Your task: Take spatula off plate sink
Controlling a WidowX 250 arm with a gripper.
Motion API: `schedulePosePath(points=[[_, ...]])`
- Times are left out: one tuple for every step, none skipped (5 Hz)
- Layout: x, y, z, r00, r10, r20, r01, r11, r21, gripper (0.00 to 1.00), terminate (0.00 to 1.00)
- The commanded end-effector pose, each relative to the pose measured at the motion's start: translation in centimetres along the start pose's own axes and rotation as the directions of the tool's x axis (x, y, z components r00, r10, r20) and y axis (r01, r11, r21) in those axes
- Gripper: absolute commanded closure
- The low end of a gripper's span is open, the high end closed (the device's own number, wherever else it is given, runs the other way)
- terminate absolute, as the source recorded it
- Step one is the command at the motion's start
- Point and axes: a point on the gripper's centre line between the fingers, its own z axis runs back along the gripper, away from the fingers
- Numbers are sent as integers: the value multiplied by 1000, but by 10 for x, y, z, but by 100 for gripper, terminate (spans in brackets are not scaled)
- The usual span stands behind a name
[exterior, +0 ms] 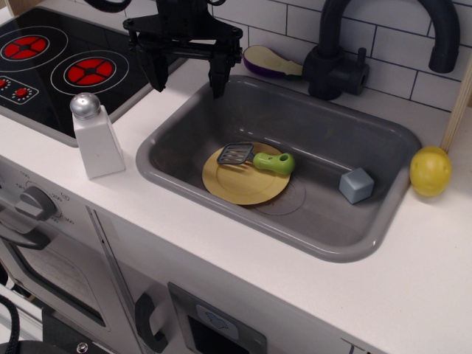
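— Nearest the camera, what do you see?

— White cabinet front (110, 280) with a dark oven handle and a grey knob (31, 200) at the near left. Above it the white counter (413, 273) runs across the scene.

— And standing on the counter?

— On the left, a white shaker (96, 136) with a silver round cap, upright, just left of the sink's rim. On the right, a yellow lemon (431, 171) sits beside the sink's right edge.

— Where is the thing you are after?

— Inside the grey sink (177, 177). The yellow plate (240, 184) lies flat on the basin floor, toward its near left. The spatula (257, 158) rests across the far part of the plate, dark slotted blade to the left, lime-green handle pointing right, its end at the plate's rim. A pale blue-grey cube (357, 185) stands on the basin floor to the right, well apart from the plate.

— Anything above the spatula?

— Nothing covers it.

— And you?

— My gripper (186, 74) hangs over the sink's far left rim, farther back than the plate. My fingers (219, 77) point straight down, spread wide, holding nothing.

— Behind you?

— Black stove (44, 81) with red burners at the far left, a purple eggplant (269, 63) by the tiled wall, and the dark faucet (346, 66) to its right.
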Motion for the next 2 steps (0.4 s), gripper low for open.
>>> schedulePosePath(points=[[0, 0, 0, 1000, 0, 0, 0, 1000, 0, 0, 0], [-2, -6, -6, 968, 248, 39, -249, 968, 21, 0, 0]])
